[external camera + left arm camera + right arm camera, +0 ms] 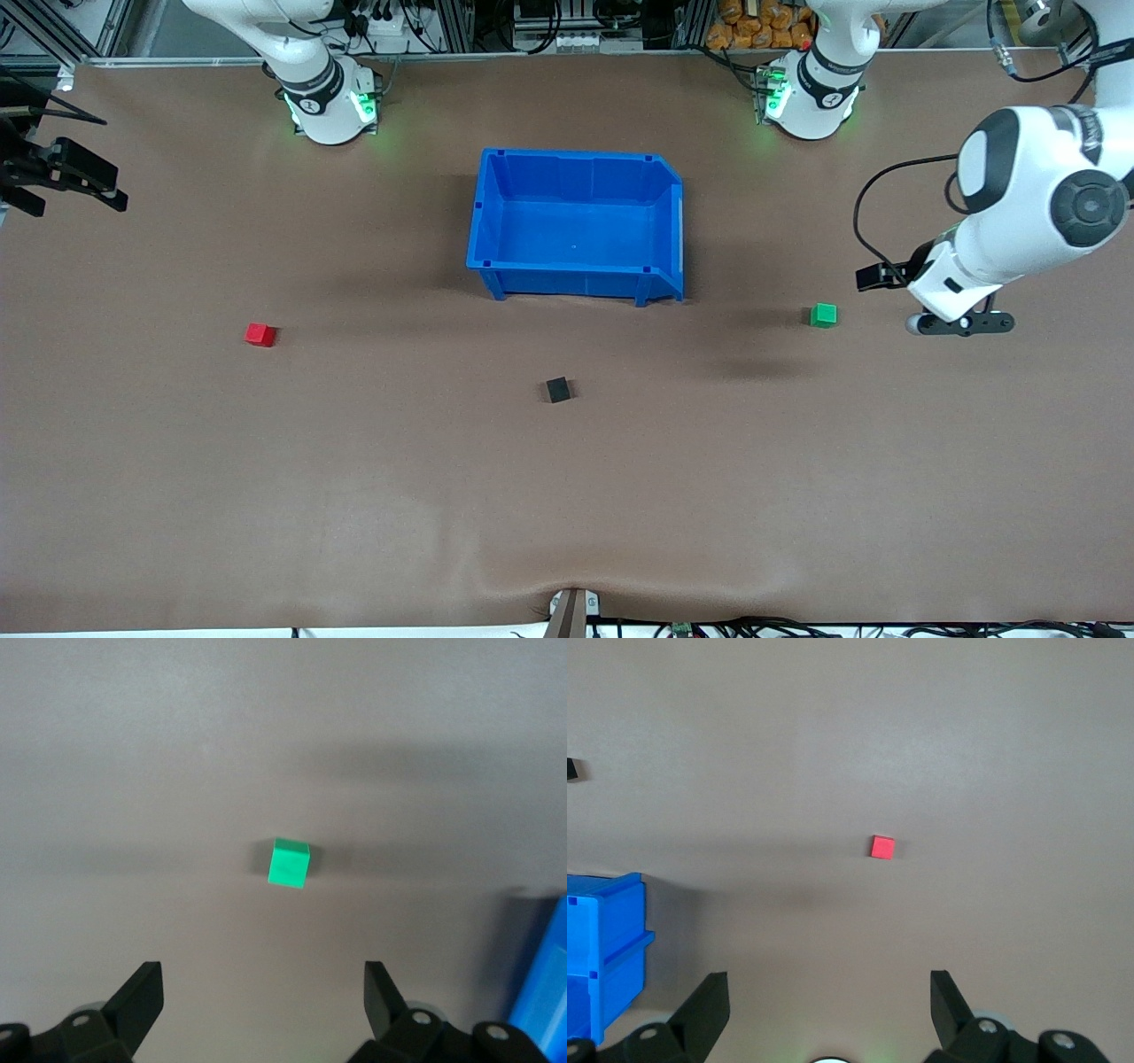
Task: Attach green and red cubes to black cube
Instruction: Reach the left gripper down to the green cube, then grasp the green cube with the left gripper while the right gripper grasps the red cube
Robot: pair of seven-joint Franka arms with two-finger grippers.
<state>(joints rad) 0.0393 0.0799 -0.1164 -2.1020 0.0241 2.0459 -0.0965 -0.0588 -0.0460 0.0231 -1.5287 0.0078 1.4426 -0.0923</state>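
Observation:
The black cube sits on the brown table, nearer to the front camera than the blue bin. The red cube lies toward the right arm's end, the green cube toward the left arm's end. My left gripper hangs just beside the green cube, toward the table's end. In the left wrist view it is open and empty, with the green cube ahead of it. My right gripper is up at the table's edge. It is open and empty, the red cube far ahead. The black cube's edge shows too.
An empty blue bin stands at mid-table between the two arm bases. Its corner shows in the left wrist view and in the right wrist view. The brown table top is flat at its front edge.

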